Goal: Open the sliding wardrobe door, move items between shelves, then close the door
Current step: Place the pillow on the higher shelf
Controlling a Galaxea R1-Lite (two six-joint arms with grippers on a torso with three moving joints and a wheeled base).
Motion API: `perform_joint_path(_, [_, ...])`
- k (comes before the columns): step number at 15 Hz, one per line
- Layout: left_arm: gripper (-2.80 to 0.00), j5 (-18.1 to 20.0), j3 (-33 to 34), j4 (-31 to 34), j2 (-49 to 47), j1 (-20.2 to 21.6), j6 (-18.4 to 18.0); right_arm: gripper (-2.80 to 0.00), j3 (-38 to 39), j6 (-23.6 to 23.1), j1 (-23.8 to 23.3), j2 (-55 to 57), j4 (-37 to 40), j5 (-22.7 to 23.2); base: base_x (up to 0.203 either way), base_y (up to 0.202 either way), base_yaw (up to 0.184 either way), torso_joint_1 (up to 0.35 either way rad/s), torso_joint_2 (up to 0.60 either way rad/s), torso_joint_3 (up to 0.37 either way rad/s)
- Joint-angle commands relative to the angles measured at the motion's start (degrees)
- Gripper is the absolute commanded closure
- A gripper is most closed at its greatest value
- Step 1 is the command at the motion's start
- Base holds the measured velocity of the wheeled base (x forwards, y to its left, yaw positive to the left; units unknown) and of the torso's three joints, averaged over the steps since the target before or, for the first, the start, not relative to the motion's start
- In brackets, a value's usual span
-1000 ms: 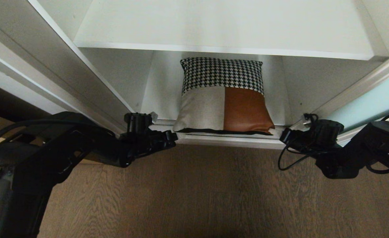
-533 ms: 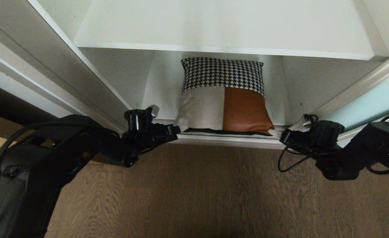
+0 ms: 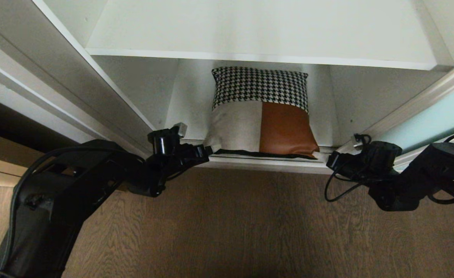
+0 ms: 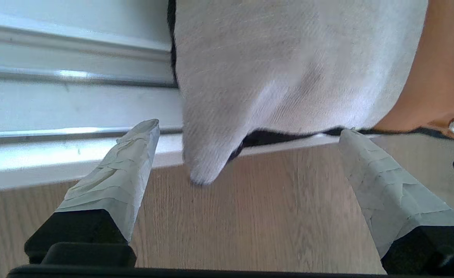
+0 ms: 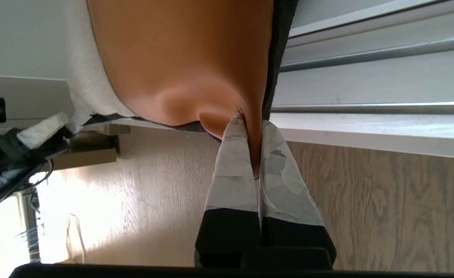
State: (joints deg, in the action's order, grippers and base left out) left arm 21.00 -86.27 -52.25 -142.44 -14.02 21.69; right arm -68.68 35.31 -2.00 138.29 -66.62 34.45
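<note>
The patchwork cushion (image 3: 261, 112) lies on the lower white shelf (image 3: 188, 112), its front edge hanging over the door track. My left gripper (image 3: 205, 150) is open at the off-white front corner (image 4: 281, 69). In the left wrist view that corner hangs between the taped fingers (image 4: 126, 173) of my left gripper (image 4: 248, 129), touching neither. My right gripper (image 3: 327, 157) is shut on the rust-orange front corner (image 5: 180, 58), which in the right wrist view is pinched between the pads of my right gripper (image 5: 252, 123). The sliding wardrobe door (image 3: 435, 119) stands slid away to the right.
An upper white shelf (image 3: 258, 27) spans the wardrobe above the cushion. Silver door tracks (image 4: 76, 73) run along the wardrobe's front edge. Wood-grain floor (image 3: 250, 224) lies below both arms. A white side frame (image 3: 76, 88) borders the opening on the left.
My left arm has swung in toward the cushion's off-white corner and its fingers have spread wider. The right gripper and the cushion have stayed put.
</note>
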Motion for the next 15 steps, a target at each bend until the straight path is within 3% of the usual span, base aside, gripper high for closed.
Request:
perform_joint_path(1, [0.00,0.09,-1.10,-0.31,-0.12,0.04,0.11,0.00,0.25,0.11,-0.02,0.14,-0.81,0.27,0.000,0.000,0.000,0.000,0.00,0.000])
perform_joint_path(6, [0.00,-0.03,-1.97,-0.06,-2.79,-0.78,0.20,0.00,0.39,0.11,-0.11,0.23,-1.14,0.35,0.000,0.000,0.000,0.000,0.00,0.000])
perform_joint_path(9, [0.00,-1.81,-2.50,0.53,-3.83,-1.28,0.20,0.00,0.40,0.11,-0.11,0.41,-1.23,0.37,0.000,0.000,0.000,0.000,0.00,0.000])
perform_joint_path(15, [0.00,-7.01,-3.06,7.80,-2.31,-1.19,1.36,0.00,1.85,0.11,-0.11,-0.57,-1.48,1.53,0.000,0.000,0.000,0.000,0.00,0.000])
